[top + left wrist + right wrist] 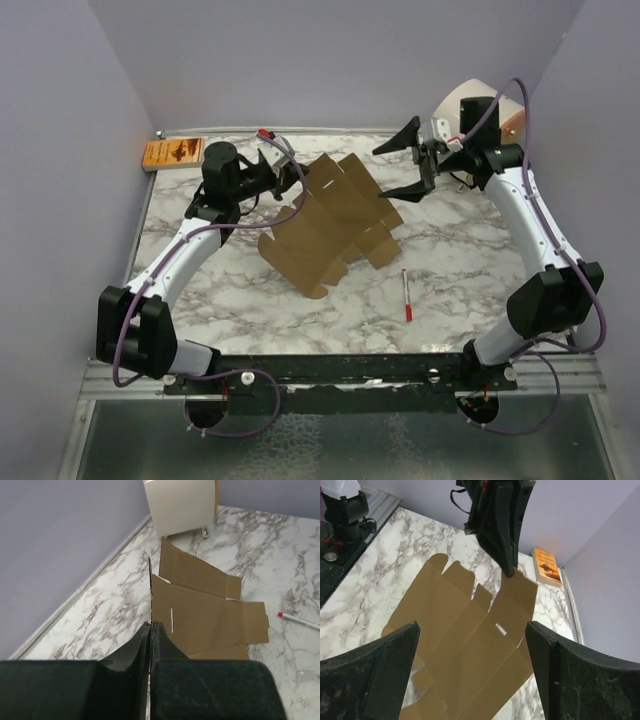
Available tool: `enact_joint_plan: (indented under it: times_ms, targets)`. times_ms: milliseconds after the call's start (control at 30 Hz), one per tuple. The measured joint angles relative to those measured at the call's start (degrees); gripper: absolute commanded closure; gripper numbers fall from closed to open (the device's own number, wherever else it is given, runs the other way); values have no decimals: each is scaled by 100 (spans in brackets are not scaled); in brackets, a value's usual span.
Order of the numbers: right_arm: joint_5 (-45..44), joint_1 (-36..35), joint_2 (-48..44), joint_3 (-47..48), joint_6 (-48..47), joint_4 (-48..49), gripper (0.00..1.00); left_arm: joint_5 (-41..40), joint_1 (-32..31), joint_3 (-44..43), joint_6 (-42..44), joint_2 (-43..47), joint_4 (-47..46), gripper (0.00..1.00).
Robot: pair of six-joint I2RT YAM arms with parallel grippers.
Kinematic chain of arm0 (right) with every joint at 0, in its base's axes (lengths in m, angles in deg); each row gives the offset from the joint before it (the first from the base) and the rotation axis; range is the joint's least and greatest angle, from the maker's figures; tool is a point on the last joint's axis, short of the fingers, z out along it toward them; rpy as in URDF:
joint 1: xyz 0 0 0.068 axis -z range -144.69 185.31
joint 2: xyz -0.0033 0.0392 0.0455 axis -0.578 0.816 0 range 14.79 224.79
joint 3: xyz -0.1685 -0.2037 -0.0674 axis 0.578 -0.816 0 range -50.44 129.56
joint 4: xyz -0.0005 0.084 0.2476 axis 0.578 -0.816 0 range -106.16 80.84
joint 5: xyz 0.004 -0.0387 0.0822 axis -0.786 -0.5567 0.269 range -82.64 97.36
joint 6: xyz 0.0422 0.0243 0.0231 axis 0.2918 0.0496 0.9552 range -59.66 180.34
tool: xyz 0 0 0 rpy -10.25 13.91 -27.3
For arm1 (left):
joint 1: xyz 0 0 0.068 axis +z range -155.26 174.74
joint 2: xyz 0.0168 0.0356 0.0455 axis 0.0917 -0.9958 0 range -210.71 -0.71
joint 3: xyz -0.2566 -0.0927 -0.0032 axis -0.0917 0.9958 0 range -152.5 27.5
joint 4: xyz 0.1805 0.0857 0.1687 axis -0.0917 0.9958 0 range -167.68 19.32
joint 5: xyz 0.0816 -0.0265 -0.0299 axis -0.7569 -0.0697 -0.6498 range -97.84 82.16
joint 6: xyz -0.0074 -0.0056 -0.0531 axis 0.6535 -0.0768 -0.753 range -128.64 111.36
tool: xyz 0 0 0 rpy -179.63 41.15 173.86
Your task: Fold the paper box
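Left arm: stretched forward, left gripper [285, 172] pinched shut on the left edge of the paper box [330, 225].
Right arm: elbow up, right gripper [390, 172] hung over the box's far right corner, jaws spread wide, empty.
Box: flat notched sheet mid-table, left flap raised at the pinch.
Hidden: left wrist view, fingers [142, 645] masked the clamped edge; right wrist view cropped the box's near end.

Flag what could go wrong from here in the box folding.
1. The left gripper pinches only a thin edge of the paper box; a pull might slip off or tear it.
2. The right gripper hangs open above the sheet; coming down, it may shove it rather than crease it.
3. The pen lies close by and could get swept.
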Motion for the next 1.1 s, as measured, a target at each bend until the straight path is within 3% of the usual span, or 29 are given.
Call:
enact_joint_plan:
  times_ms: [333,800,900,1100]
  targets:
    - [-1014,-1104,741,1545,341,-516,21,186,-496,-240,299,269,323,100]
    - [-1978,-1532,1147,2144,363,-1115,44,190,-649,-293,511,507,643,100]
    - [-2057,-1543,1182,2199,378,-1119,44,190,-662,-293,531,507,669,100]
    - [-2293,-1558,1274,2214,420,-1137,25,232,-715,-352,579,531,669,100]
